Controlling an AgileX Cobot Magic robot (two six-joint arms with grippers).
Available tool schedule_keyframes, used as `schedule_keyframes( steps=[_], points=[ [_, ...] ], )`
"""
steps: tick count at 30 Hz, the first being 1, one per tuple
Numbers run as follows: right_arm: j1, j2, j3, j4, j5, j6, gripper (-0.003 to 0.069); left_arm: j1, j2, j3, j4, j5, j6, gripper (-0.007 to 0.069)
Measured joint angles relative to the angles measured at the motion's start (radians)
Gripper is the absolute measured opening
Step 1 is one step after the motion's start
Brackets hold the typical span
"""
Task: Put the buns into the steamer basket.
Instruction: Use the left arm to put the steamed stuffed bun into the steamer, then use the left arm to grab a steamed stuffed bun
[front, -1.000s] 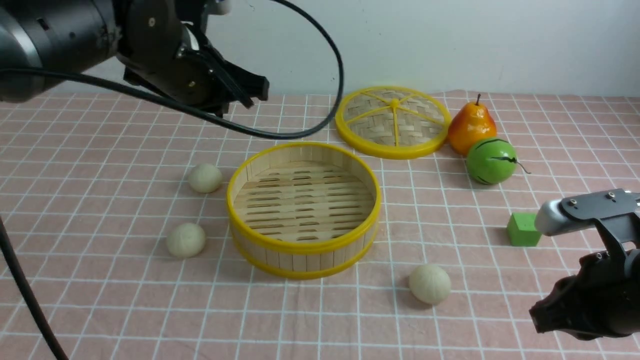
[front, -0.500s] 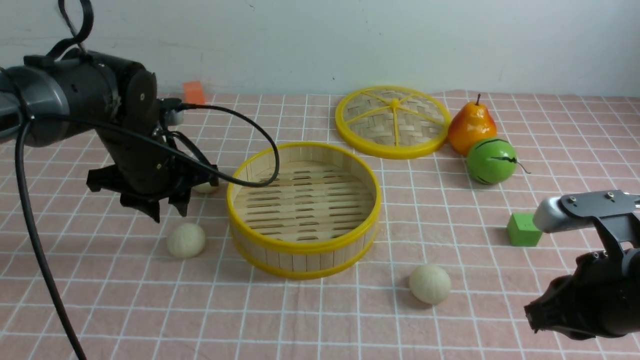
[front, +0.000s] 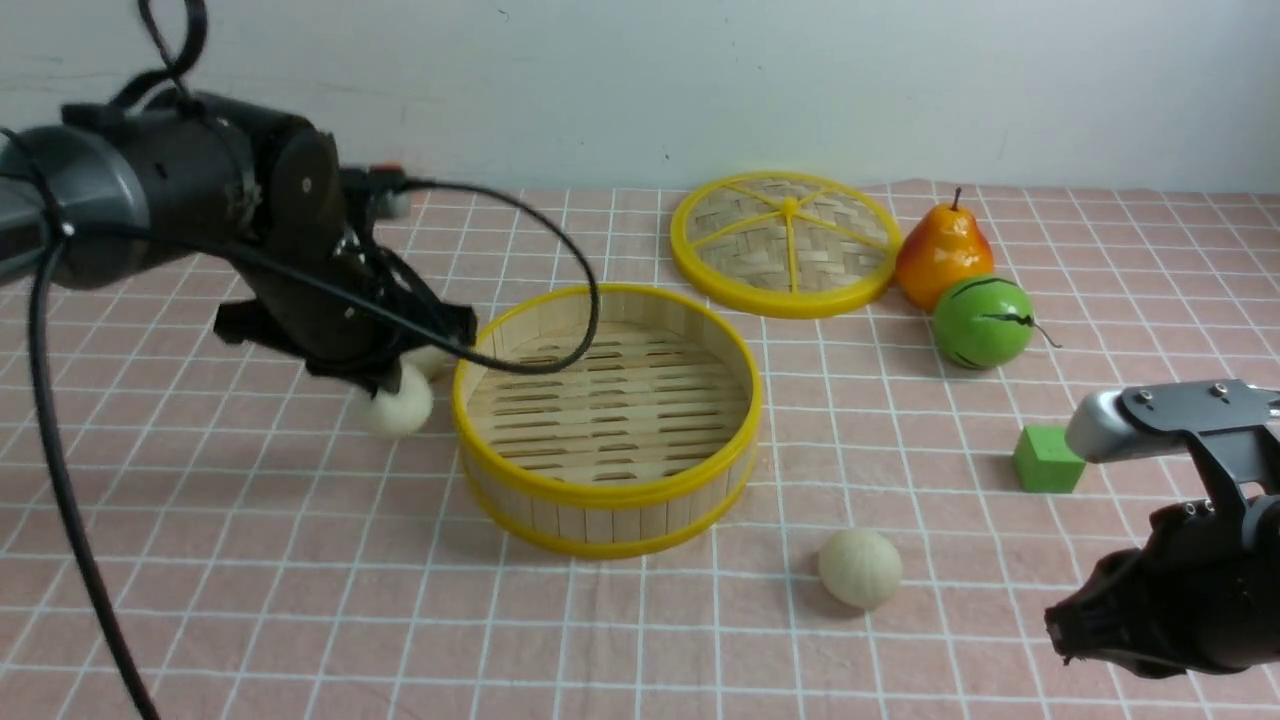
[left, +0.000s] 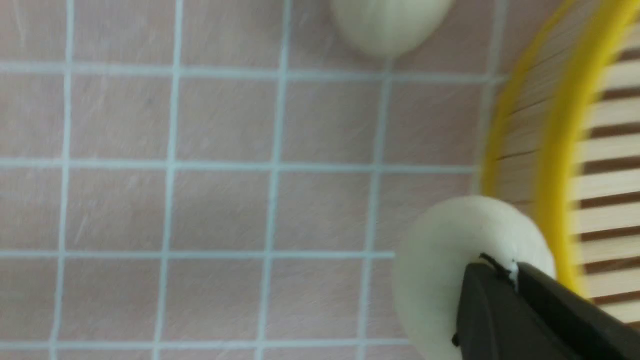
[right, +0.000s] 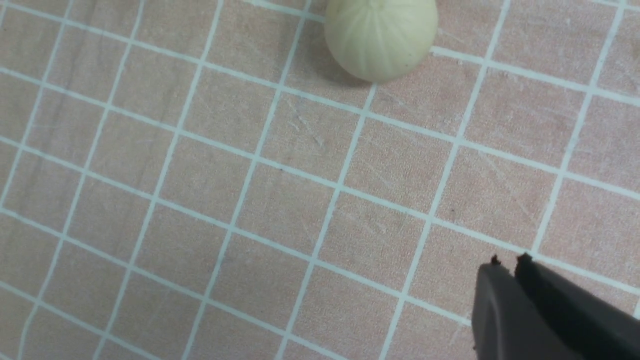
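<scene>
A pinkish table (front: 620, 640) with a pale grid holds a round bamboo steamer basket (front: 610, 490) with yellow rims, its slatted floor bare. The 3 cream-white buns are all outside it. The left gripper (front: 385, 385) has its fingers drawn together, pinching the 1st bun (front: 402, 408) just beside the basket's left side; whether that bun is clear of the table, I cannot tell. The 2nd bun (front: 430, 360) is partly hidden behind the left gripper, near the basket. The 3rd bun (front: 860, 568) sits on the table to the right of the basket, on the nearer side. The right gripper (front: 1062, 640) is empty, well apart from the basket; its 2 fingertips look close together, but I cannot tell whether they meet. Farther back are a woven lid (front: 790, 245), an orange pear (front: 945, 250) and a green striped melon-like ball (front: 983, 322). A green block (front: 1047, 460) sits near the right arm.
</scene>
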Motion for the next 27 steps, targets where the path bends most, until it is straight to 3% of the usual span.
schedule_keyframes(
  steps=[6,12,16,17,20,23,27],
  points=[
    [0.0,0.0,0.0,0.0,-0.007,-0.004,0.0052,-0.119,-0.008,-0.003,-0.056,-0.125,0.009,-0.0013],
    [0.0,0.0,0.0,0.0,-0.007,-0.005,0.0056,-0.132,0.152,-0.002,-0.056,-0.159,-0.018,0.0036],
    [0.0,0.0,0.0,0.0,-0.007,-0.005,0.0057,-0.132,0.184,-0.006,-0.065,-0.179,-0.024,0.0252],
    [0.0,0.0,0.0,0.0,-0.007,-0.005,0.0057,-0.132,0.182,-0.006,-0.065,-0.178,-0.024,0.0252],
    [0.0,0.0,0.0,0.0,-0.012,-0.012,0.0057,-0.131,0.136,-0.041,-0.021,-0.149,-0.024,0.0425],
    [0.0,0.005,0.0,0.0,-0.013,-0.024,0.0057,-0.101,0.088,-0.088,0.078,-0.148,-0.056,0.0496],
    [0.0,0.022,0.0,0.006,-0.016,-0.026,0.0062,0.001,0.082,-0.114,0.158,-0.178,-0.165,0.0503]
  ],
)
